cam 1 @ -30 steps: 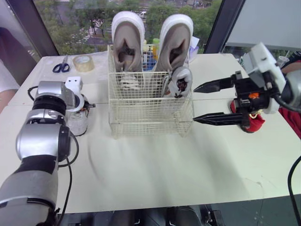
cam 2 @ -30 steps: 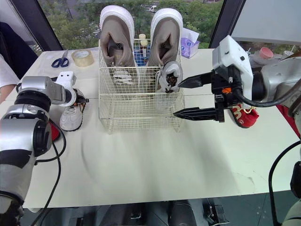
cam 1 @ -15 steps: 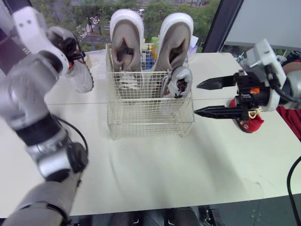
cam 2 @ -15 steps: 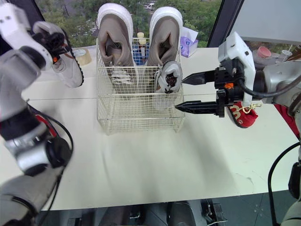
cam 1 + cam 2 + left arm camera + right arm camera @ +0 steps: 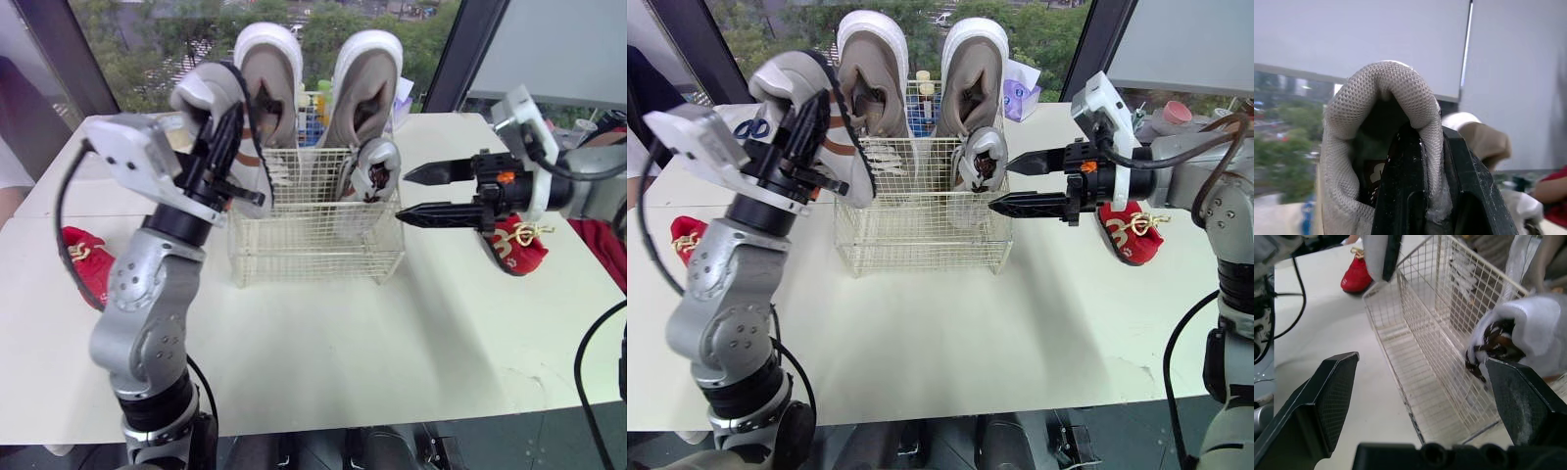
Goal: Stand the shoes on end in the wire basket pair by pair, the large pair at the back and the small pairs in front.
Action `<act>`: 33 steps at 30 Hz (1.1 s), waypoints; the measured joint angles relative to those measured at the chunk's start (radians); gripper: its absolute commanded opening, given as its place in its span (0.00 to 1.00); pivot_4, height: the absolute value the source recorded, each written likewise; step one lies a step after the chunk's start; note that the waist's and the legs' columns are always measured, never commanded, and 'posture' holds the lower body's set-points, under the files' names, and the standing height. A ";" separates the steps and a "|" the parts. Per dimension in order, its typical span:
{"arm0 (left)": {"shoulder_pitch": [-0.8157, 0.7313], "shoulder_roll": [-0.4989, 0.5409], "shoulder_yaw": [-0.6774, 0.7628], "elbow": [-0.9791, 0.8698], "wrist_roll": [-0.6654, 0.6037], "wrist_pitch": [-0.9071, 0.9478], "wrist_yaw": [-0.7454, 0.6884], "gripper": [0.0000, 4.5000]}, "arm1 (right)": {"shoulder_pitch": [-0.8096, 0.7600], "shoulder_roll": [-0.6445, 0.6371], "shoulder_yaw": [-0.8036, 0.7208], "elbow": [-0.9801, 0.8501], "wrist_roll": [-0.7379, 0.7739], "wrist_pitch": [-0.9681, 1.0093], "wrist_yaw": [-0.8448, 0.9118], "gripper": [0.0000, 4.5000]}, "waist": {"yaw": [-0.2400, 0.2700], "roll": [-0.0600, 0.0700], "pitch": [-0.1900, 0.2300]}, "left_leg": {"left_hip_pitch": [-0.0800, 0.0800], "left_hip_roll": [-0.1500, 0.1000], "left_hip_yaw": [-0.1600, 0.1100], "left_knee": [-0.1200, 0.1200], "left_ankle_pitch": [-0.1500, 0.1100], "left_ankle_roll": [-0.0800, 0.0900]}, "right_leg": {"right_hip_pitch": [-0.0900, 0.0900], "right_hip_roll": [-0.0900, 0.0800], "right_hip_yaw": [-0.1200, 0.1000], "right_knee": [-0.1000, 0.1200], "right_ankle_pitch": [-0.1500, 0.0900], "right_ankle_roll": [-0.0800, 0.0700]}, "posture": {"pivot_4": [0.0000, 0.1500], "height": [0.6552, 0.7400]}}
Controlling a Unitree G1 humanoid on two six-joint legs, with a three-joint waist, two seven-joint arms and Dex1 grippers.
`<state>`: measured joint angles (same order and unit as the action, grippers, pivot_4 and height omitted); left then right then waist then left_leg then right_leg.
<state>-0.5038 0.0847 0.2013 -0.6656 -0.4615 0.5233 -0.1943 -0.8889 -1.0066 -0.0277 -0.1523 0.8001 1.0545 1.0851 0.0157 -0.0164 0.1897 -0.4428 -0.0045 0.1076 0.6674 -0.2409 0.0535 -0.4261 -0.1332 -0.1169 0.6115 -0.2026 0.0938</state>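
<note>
The left gripper (image 5: pixel 1429 147) pinches the edge of a small grey shoe (image 5: pixel 209 93) and holds it up by the left front corner of the wire basket (image 5: pixel 313 245). The right gripper (image 5: pixel 404 199) is wide open beside the basket's right side, near the other small shoe (image 5: pixel 375 168) standing inside. The big pair (image 5: pixel 266 69) stands at the back. One red shoe (image 5: pixel 83 259) lies on the table (image 5: pixel 392 343) at the left, and a second red shoe (image 5: pixel 514 245) at the right.

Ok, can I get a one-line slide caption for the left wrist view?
Left gripper holds a small grey mesh shoe, fingers pinching the rim of its opening.
</note>
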 measured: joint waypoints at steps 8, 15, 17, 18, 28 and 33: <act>-0.021 0.006 -0.126 0.240 0.128 -0.333 -0.105 0.02 | 0.004 -0.004 -0.037 -0.046 0.020 0.082 -0.040 1.00 | 0.001 0.000 0.000 | 0.000 0.000 0.000 0.000 -0.003 0.006 | 0.000 0.000 -0.001 0.000 0.000 0.000 | 1.00 1.00; -0.063 -0.022 -0.225 0.498 0.320 -0.675 -0.114 0.02 | 0.029 -0.004 -0.092 -0.097 0.067 0.148 -0.097 1.00 | 0.007 0.000 0.000 | 0.000 0.000 0.000 0.001 -0.004 0.007 | 0.000 -0.001 -0.001 -0.001 0.000 0.000 | 1.00 1.00; -0.067 -0.029 -0.242 0.547 0.370 -0.740 -0.095 0.02 | 0.048 -0.008 -0.110 -0.113 0.079 0.166 -0.113 1.00 | 0.014 0.000 0.000 | 0.000 0.000 0.000 0.001 -0.004 0.007 | 0.000 -0.001 -0.001 -0.001 0.000 0.000 | 1.00 1.00; -0.068 -0.032 -0.247 0.560 0.388 -0.763 -0.084 0.02 | 0.052 -0.011 -0.115 -0.121 0.084 0.172 -0.119 1.00 | 0.017 0.000 0.000 | 0.000 0.001 0.000 0.001 -0.004 0.007 | -0.001 -0.001 -0.001 -0.001 0.000 0.000 | 1.00 1.00; -0.081 -0.063 -0.252 0.648 0.462 -0.866 0.008 0.02 | 0.098 -0.034 -0.179 -0.162 0.135 0.205 -0.177 1.00 | 0.024 0.001 -0.001 | -0.001 0.001 -0.001 0.001 -0.004 0.007 | 0.000 -0.001 -0.001 -0.001 0.000 0.000 | 1.00 1.00; -0.009 -0.074 -0.268 0.733 0.446 -0.827 -0.005 0.02 | 0.111 -0.034 -0.187 -0.169 0.148 0.203 -0.192 1.00 | 0.023 0.001 -0.001 | -0.001 0.001 -0.001 0.001 -0.004 0.007 | -0.001 -0.001 -0.001 -0.001 0.000 0.000 | 1.00 1.00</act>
<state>-0.5127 0.0109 -0.0667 0.0674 -0.0154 -0.3035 -0.1993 -0.7782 -1.0410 -0.2148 -0.3211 0.9484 1.2572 0.8932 0.0390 -0.0150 0.1887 -0.4435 -0.0036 0.1067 0.6680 -0.2452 0.0609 -0.4266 -0.1337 -0.1182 0.6104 -0.2022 0.0936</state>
